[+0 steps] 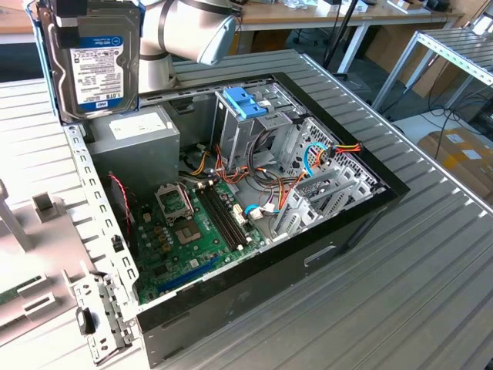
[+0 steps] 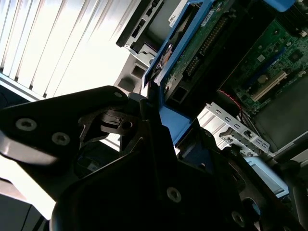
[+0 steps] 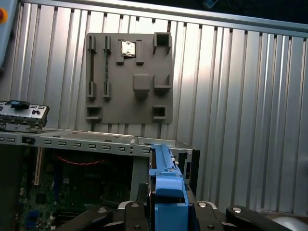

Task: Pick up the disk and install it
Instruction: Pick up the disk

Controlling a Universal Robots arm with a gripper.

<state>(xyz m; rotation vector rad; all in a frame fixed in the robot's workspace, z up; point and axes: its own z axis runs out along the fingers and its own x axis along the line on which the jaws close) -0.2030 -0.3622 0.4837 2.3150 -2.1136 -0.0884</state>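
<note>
The disk (image 1: 96, 65) hangs upright in the air at the exterior view's upper left, above the back corner of the open computer case (image 1: 339, 223). Its white label with the blue strip faces the camera. My gripper (image 1: 73, 9) is shut on its upper end. In the first wrist view the disk's blue side piece (image 3: 166, 180) runs edge-on between the black fingers (image 3: 211, 211), over the case's rim. In the second wrist view the disk (image 2: 192, 45) sticks out from my gripper (image 2: 156, 115), its underside board and blue rail showing.
Inside the case stand a grey power-supply box (image 1: 139, 131), a metal drive cage with a light-blue latch (image 1: 245, 102), the green motherboard (image 1: 192, 231) and loose cables. A grey fixture plate (image 3: 129, 79) lies on the ribbed table beside the case.
</note>
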